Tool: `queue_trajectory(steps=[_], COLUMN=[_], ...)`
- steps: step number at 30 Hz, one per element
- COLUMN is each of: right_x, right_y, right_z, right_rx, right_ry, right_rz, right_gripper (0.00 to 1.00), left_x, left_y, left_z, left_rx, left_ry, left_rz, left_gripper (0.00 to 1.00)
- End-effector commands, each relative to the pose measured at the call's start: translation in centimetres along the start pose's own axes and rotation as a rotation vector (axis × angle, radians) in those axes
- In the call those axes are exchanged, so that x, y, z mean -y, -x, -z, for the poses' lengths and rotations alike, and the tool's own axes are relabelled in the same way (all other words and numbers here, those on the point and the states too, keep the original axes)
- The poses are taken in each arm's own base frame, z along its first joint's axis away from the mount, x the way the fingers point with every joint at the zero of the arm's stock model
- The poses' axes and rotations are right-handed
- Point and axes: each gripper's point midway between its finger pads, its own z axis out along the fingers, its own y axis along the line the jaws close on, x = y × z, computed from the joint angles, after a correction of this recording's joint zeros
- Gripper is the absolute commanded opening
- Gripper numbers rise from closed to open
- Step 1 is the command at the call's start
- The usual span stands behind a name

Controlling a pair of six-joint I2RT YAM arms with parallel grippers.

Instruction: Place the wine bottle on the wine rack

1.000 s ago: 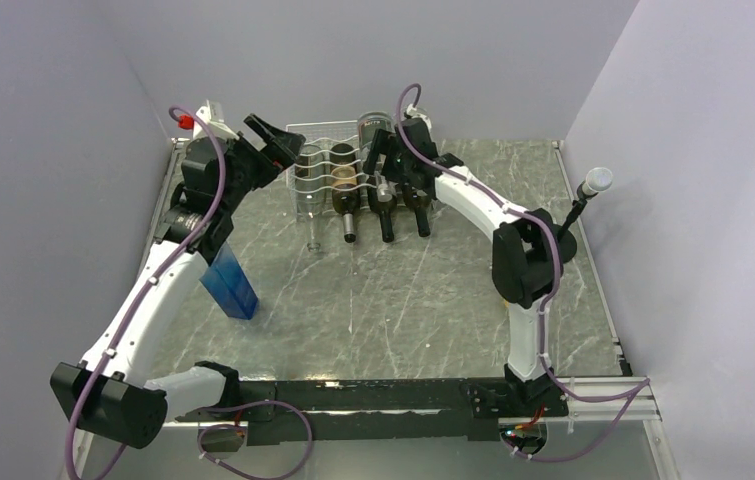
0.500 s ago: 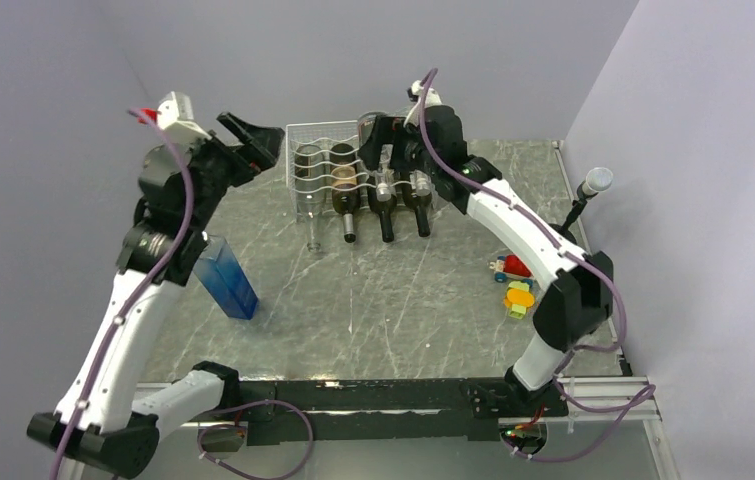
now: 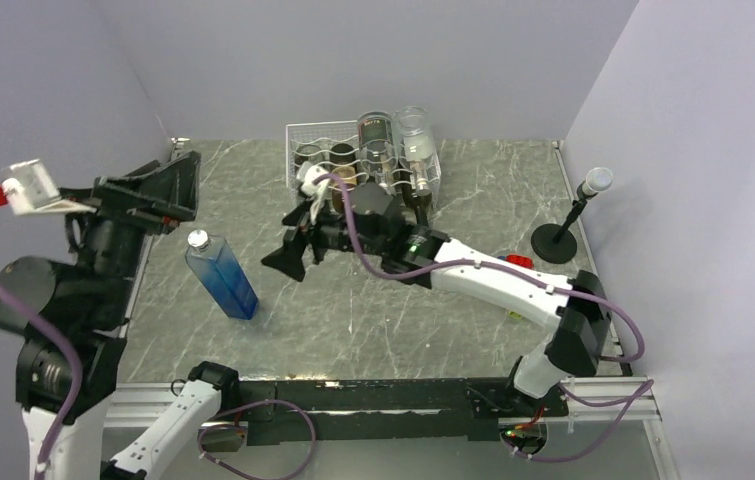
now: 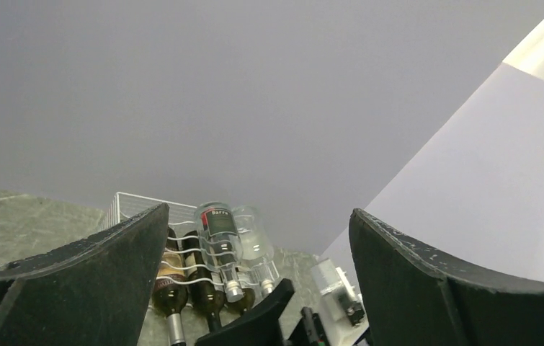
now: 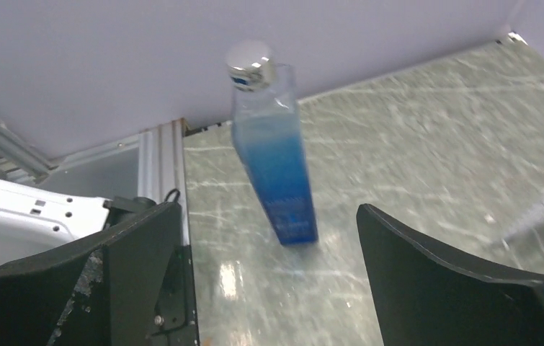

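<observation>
The left arm (image 3: 53,330) rears up at the left edge, and the left gripper (image 3: 185,187) is held high and roughly level, jaws spread wide and empty. The right arm (image 3: 493,280) stretches low across toward the left. The right gripper (image 3: 288,260) is likewise spread wide, gripping nothing.

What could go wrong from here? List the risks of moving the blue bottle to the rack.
1. The blue bottle stands tall and narrow. The open right end effector faces it from the side, so a glancing touch before closing may tip it.
2. The wine rack already carries bottles, with a clear bottle lying on top at its right end. Adding another could dislodge it.
</observation>
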Motion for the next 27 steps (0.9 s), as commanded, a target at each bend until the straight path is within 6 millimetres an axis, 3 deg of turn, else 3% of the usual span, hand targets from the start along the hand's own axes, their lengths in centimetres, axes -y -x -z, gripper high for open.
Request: queue_trajectory(steps=[1, 10, 19, 27], right_x=[-2.4, -3.8, -2.7, -2.5], right_y=[2.4, -0.5, -3.2, -3.7], right_z=[-3.4, -10.0, -14.0, -15.6], right_rx=[0.144, 0.128, 0.119, 0.132], right_ry=[0.065, 0.108, 0.068, 0.078], right_rz=[0.108, 0.127, 0.105, 0.098], right_gripper=[1.0, 1.0, 1.0, 0.97], left_x=[-0.6, -0.9, -0.4, -0.5], left_y=[0.6, 1.2, 1.4, 1.4], left_z=[1.9, 4.5, 5.5, 5.8], left_rx=[0.003, 0.006, 0.016, 0.011], left_ry=[0.032, 0.043, 0.015, 0.017], left_rz=[-0.01, 0.002, 0.022, 0.019], left_gripper=[0.99, 0.99, 0.99, 0.99])
